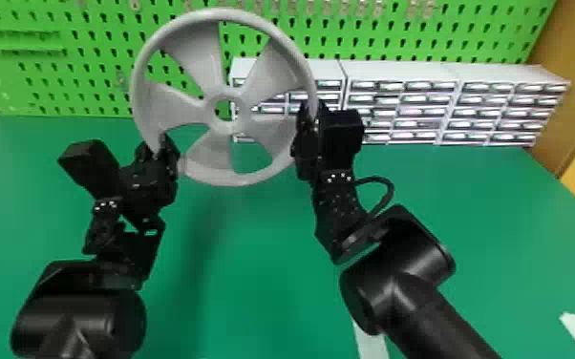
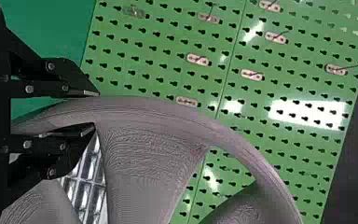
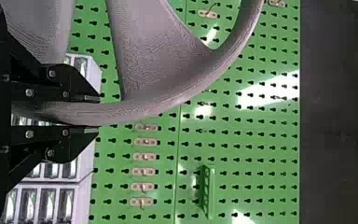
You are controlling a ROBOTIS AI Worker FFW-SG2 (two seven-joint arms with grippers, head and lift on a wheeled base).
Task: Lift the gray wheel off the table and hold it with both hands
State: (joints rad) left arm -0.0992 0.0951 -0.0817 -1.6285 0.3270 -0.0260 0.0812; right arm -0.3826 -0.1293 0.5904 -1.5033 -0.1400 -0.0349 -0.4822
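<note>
Wheel (image 1: 181, 106) raised above tabletop (image 1: 253, 267); left claw (image 1: 159, 144), right claw (image 1: 311, 112) each pinch it. Lift looks done; next likely calls for steady hold, even grip.

A hand could pass between the left arm (image 1: 81, 310) and right arm (image 1: 410, 286), over the table (image 1: 243, 258), up to the wheel (image 1: 200, 57) at its 6 o'clock. The left gripper (image 1: 158, 143) blocks the rim at 8, the right gripper (image 1: 311, 113) at 3. The spoke gaps at 10, 1 and 5 are open, with the board (image 1: 372, 45) behind at 12 and drawers (image 1: 401, 100) behind at 3.
</note>
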